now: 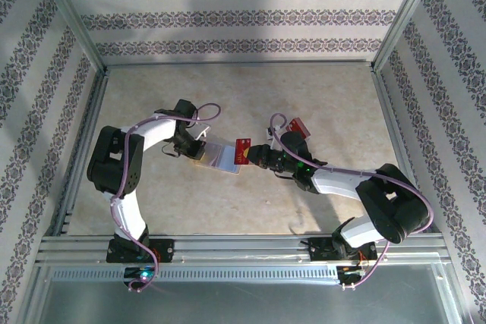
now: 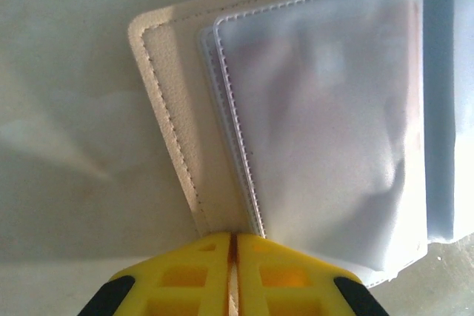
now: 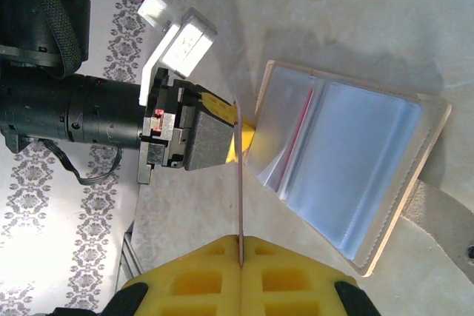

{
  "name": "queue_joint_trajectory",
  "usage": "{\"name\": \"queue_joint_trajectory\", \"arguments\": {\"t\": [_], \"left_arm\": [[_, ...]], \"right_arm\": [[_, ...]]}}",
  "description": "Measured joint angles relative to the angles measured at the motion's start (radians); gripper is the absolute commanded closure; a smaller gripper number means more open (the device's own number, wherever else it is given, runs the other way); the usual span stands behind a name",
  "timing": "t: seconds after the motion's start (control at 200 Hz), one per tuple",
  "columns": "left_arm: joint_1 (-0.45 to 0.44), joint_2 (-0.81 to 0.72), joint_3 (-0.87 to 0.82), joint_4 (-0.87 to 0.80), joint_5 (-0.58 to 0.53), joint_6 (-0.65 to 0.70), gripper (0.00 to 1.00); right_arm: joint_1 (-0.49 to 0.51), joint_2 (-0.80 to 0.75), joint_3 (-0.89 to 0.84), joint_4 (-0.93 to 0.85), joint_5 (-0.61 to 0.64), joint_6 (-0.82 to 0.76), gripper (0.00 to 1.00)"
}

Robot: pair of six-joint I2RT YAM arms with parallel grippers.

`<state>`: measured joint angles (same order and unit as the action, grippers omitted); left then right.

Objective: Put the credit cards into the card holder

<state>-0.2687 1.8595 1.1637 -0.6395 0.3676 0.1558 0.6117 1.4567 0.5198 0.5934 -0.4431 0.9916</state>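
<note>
— Where's the card holder (image 3: 426,138)?
— Lying open mid-table. The left gripper (image 2: 234,240) pinches its left edge, jaws almost together.
— And the right gripper (image 3: 241,242)?
— Clamped on a red credit card (image 3: 240,175) (seen edge-on) at the holder's right side. A second card (image 1: 297,125) lies farther right.
</note>
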Motion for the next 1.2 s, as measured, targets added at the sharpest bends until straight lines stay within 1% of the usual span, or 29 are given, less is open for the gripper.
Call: {"name": "queue_joint_trajectory", "arguments": {"t": [0.165,0.34,0.46,0.495,0.684,0.869,0.979,1.204], "left_arm": [[-0.034,-0.025,-0.031,0.0,0.032,-0.022,0.89],[-0.045,-0.105,-0.05,-0.008,0.048,-0.032,0.89],[-0.043,-0.167,-0.024,-0.01,0.043,-0.024,1.0],[-0.042,-0.172,-0.013,-0.011,0.042,-0.019,1.0],[-0.013,-0.103,0.077,-0.03,0.049,-0.003,1.0],[0.016,-0.039,0.087,-0.04,0.055,-0.002,1.0],[0.016,-0.014,0.087,-0.046,0.056,0.001,1.0],[0.016,-0.013,0.062,-0.047,0.077,0.002,1.0]], "right_arm": [[0.005,0.0,0.0,-0.006,0.01,0.0,1.0],[0.016,0.013,0.014,-0.016,0.012,0.001,1.0],[0.04,0.038,0.053,-0.036,0.02,0.0,1.0],[0.047,0.05,0.07,-0.04,0.021,0.0,1.0],[0.081,0.174,0.159,-0.015,0.034,0.037,1.0],[0.1,0.316,0.235,0.002,0.021,0.111,1.0],[0.1,0.33,0.24,0.0,0.016,0.133,1.0],[0.097,0.317,0.214,-0.002,0.016,0.136,1.0]]}}
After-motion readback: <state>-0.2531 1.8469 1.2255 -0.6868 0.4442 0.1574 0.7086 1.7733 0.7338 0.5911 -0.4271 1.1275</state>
